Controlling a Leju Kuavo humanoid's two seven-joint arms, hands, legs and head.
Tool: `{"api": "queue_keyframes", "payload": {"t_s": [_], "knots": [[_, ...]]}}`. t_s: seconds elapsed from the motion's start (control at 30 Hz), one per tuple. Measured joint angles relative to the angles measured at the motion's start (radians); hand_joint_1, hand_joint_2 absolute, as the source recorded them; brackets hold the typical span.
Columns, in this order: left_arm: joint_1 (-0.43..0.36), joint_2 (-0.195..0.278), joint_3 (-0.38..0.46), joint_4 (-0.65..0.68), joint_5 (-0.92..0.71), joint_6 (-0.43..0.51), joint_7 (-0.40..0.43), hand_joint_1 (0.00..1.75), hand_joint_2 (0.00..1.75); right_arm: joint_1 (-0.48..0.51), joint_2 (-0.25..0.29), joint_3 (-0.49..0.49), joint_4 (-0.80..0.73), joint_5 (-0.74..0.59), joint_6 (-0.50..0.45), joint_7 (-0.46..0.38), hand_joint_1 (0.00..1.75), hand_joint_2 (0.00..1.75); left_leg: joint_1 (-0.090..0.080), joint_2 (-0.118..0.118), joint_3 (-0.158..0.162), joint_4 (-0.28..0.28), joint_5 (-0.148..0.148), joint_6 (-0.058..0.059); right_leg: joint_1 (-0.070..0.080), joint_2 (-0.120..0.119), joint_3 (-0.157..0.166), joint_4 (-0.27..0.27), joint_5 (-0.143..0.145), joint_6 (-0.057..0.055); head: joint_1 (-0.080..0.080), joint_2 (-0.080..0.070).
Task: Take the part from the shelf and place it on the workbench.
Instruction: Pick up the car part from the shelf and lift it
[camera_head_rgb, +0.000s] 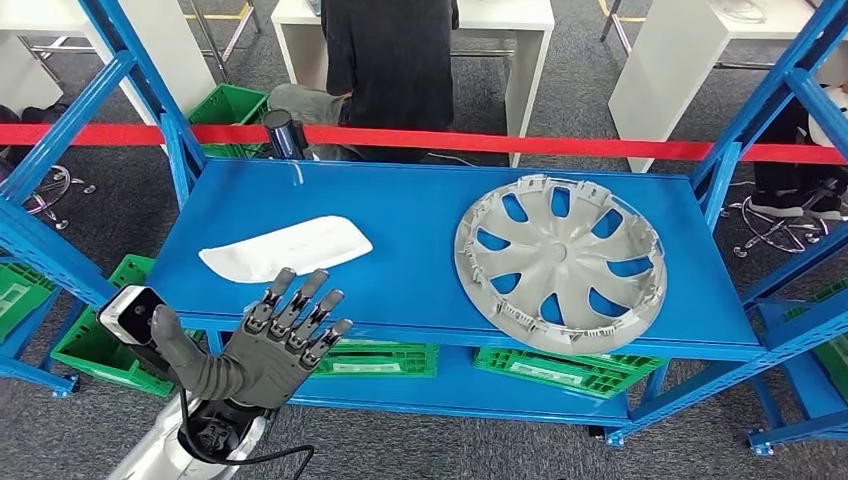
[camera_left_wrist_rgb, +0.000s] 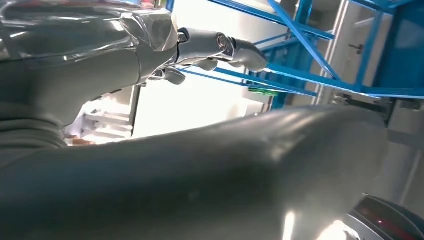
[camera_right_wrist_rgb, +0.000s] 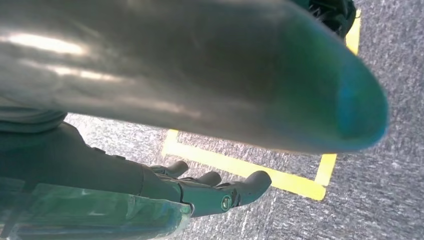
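On the blue shelf (camera_head_rgb: 420, 215) lie two parts. A flat white elongated part (camera_head_rgb: 285, 247) rests at the left, and a silver wheel cover (camera_head_rgb: 560, 262) lies at the right. My left hand (camera_head_rgb: 285, 335) is raised just in front of the shelf's front edge, below the white part. Its fingers are spread and hold nothing, and they touch neither part. In the left wrist view the same hand's fingers (camera_left_wrist_rgb: 210, 47) reach toward blue shelf bars. My right hand (camera_right_wrist_rgb: 215, 192) hangs over grey carpet with its fingers stretched out and nothing in them.
A red barrier tape (camera_head_rgb: 500, 142) runs behind the shelf, and a person in a dark top (camera_head_rgb: 390, 50) sits beyond it at a white table. Green crates (camera_head_rgb: 380, 358) sit on the lower shelf and floor. Blue uprights (camera_head_rgb: 730, 170) flank the shelf. Yellow floor tape (camera_right_wrist_rgb: 240, 167) lies below my right hand.
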Motion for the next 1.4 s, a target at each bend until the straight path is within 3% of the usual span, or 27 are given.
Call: {"api": "queue_keyframes", "payload": {"t_s": [0.07,0.13,0.23,0.27,0.3,0.33,0.4,0.47,0.53,0.67,0.87,0.93,0.97,1.0,1.07,1.1,1.13,1.2,1.23,1.27,1.33,1.37,1.4], "knots": [[0.0,0.0,0.001,0.0,0.0,0.0,0.0,0.0,0.0,0.0,0.002,0.0,0.0,0.0,0.0,0.0,0.0,0.0,0.003,0.0,0.002,0.004,-0.007,-0.009,-0.002,0.001,0.006,-0.001,-0.001,-0.012,0.0,0.0],[0.0,0.0,0.002,-0.002,-0.001,0.0,0.0,0.0,0.0,0.0,0.003,0.0,-0.001,0.002,0.001,0.0,0.0,0.0,0.007,0.004,-0.014,0.046,-0.033,-0.021,-0.008,0.001,0.017,-0.004,-0.004,-0.022,-0.002,0.0],[0.001,0.002,0.003,-0.003,-0.002,0.0,0.0,0.0,0.0,0.0,0.005,0.002,-0.001,0.007,0.003,0.002,0.0,0.0,0.017,0.011,-0.118,0.239,-0.108,-0.039,-0.008,0.001,0.029,-0.005,-0.014,-0.036,-0.004,0.0],[0.003,0.002,0.003,-0.003,-0.002,-0.001,0.0,0.0,0.0,0.0,0.006,0.004,-0.001,0.011,0.004,0.003,0.0,0.0,0.02,0.013,-0.152,0.289,-0.117,-0.043,-0.007,0.001,0.032,-0.004,-0.018,-0.038,-0.004,0.0],[0.003,0.003,0.003,-0.003,-0.003,-0.001,0.001,0.0,0.0,0.0,0.006,0.006,-0.001,0.015,0.008,0.005,0.0,0.0,0.022,0.015,-0.169,0.302,-0.105,-0.043,-0.006,0.0,0.036,-0.004,-0.022,-0.038,-0.004,0.0],[0.004,0.003,0.003,-0.003,-0.003,-0.002,0.001,0.0,0.0,0.0,0.006,0.01,-0.001,0.019,0.012,0.006,0.0,0.0,0.022,0.017,-0.164,0.273,-0.074,-0.042,-0.006,-0.001,0.042,-0.004,-0.026,-0.037,-0.004,0.0],[0.004,0.004,0.004,-0.003,-0.003,-0.005,0.001,0.0,0.0,0.0,0.008,0.016,-0.001,0.026,0.021,0.007,0.0,0.0,0.017,0.041,-0.11,0.138,0.01,-0.028,-0.005,-0.005,0.057,-0.006,-0.036,-0.034,-0.004,0.0],[0.001,0.004,0.005,-0.003,-0.005,-0.009,0.003,0.0,0.0,0.0,0.011,0.02,-0.001,0.028,0.026,0.008,0.0,0.0,0.004,0.071,-0.064,0.035,0.047,-0.009,0.002,-0.012,0.064,-0.006,-0.045,-0.027,-0.003,0.0],[-0.001,0.003,0.005,-0.004,-0.008,-0.011,0.006,0.0,0.0,0.001,0.013,0.022,0.0,0.029,0.027,0.01,0.0,0.0,-0.004,0.071,-0.057,0.015,0.042,0.001,0.008,-0.028,0.065,-0.009,-0.049,-0.019,-0.004,0.0],[0.0,0.003,0.005,-0.006,-0.011,-0.014,0.009,0.0,0.0,-0.001,0.015,0.023,-0.001,0.03,0.027,0.012,0.0,0.0,0.01,0.046,-0.042,-0.01,0.052,0.015,0.006,-0.04,0.064,-0.004,-0.061,-0.01,-0.003,0.0],[-0.001,0.003,0.004,-0.006,-0.011,-0.014,0.009,0.0,0.0,-0.001,0.015,0.023,-0.001,0.031,0.027,0.012,0.0,0.0,0.008,0.043,-0.041,-0.013,0.053,0.016,0.006,-0.034,0.062,0.005,-0.065,-0.01,-0.002,0.0],[-0.001,0.001,0.003,-0.006,-0.011,-0.015,0.01,0.0,0.0,-0.001,0.015,0.023,-0.001,0.031,0.027,0.013,0.0,0.0,0.008,0.027,-0.039,-0.014,0.053,0.019,0.004,-0.02,0.004,0.121,-0.112,-0.016,-0.001,0.0],[-0.001,-0.001,0.002,-0.006,-0.012,-0.015,0.011,0.0,0.0,-0.001,0.014,0.023,-0.001,0.031,0.027,0.013,0.0,0.0,0.01,0.008,-0.037,-0.013,0.052,0.019,0.0,-0.012,-0.028,0.171,-0.121,-0.009,0.0,0.0],[-0.001,-0.002,0.0,-0.006,-0.012,-0.015,0.012,0.0,0.0,0.0,0.014,0.024,0.0,0.031,0.027,0.013,0.0,0.0,0.011,-0.02,-0.038,-0.006,0.047,0.013,-0.006,0.005,-0.038,0.172,-0.111,0.0,0.001,0.0],[0.001,-0.002,-0.001,-0.006,-0.013,-0.016,0.012,0.0,0.0,-0.003,0.013,0.025,0.0,0.031,0.026,0.014,0.0,0.0,0.012,-0.062,-0.042,0.009,0.038,-0.003,-0.014,0.024,-0.003,0.065,-0.047,0.014,0.002,0.0],[0.001,-0.003,-0.001,-0.006,-0.013,-0.016,0.012,0.0,0.0,-0.004,0.013,0.025,0.0,0.031,0.026,0.014,0.0,0.0,0.013,-0.072,-0.045,0.016,0.034,-0.011,-0.014,0.03,0.018,0.018,-0.028,0.008,0.002,0.0],[0.001,-0.002,-0.001,-0.006,-0.013,-0.016,0.012,0.0,0.0,-0.006,0.014,0.026,0.0,0.031,0.026,0.014,0.0,0.0,0.015,-0.075,-0.047,0.016,0.034,-0.013,-0.014,0.024,0.02,0.019,-0.027,0.0,0.002,0.0],[0.001,-0.002,0.0,-0.006,-0.014,-0.017,0.012,0.0,0.0,-0.007,0.015,0.027,0.0,0.031,0.027,0.013,0.0,0.0,0.018,-0.055,-0.056,0.041,0.017,-0.022,-0.016,0.013,0.024,0.017,-0.026,-0.014,-0.001,0.0],[0.001,-0.002,0.0,-0.006,-0.015,-0.017,0.012,0.0,0.0,-0.006,0.016,0.028,0.0,0.031,0.027,0.012,0.0,0.0,0.019,-0.035,-0.072,0.079,-0.005,-0.027,-0.017,0.006,0.027,0.016,-0.027,-0.02,-0.002,0.0],[0.0,-0.002,0.0,-0.006,-0.017,-0.017,0.014,0.0,0.0,-0.006,0.015,0.028,0.0,0.031,0.028,0.011,0.0,0.0,0.02,-0.012,-0.1,0.137,-0.036,-0.033,-0.015,-0.001,0.028,0.016,-0.029,-0.025,-0.004,0.0],[0.0,-0.002,-0.001,-0.006,-0.021,-0.017,0.017,0.0,0.0,-0.004,0.015,0.029,0.0,0.031,0.031,0.006,0.0,0.0,0.024,0.012,-0.169,0.273,-0.09,-0.04,-0.01,-0.018,0.029,0.016,-0.032,-0.031,-0.005,0.0],[0.0,-0.002,-0.002,-0.006,-0.022,-0.016,0.019,0.0,0.0,-0.003,0.016,0.029,0.0,0.03,0.032,0.003,0.0,0.0,0.025,0.016,-0.189,0.309,-0.097,-0.04,-0.007,-0.025,0.03,0.016,-0.033,-0.032,-0.005,0.0],[0.0,-0.002,-0.002,-0.006,-0.022,-0.016,0.021,0.0,0.0,-0.003,0.016,0.029,0.0,0.028,0.034,-0.001,0.0,0.0,0.024,0.017,-0.189,0.304,-0.083,-0.038,-0.005,-0.03,0.031,0.016,-0.034,-0.033,-0.005,0.0]]}}
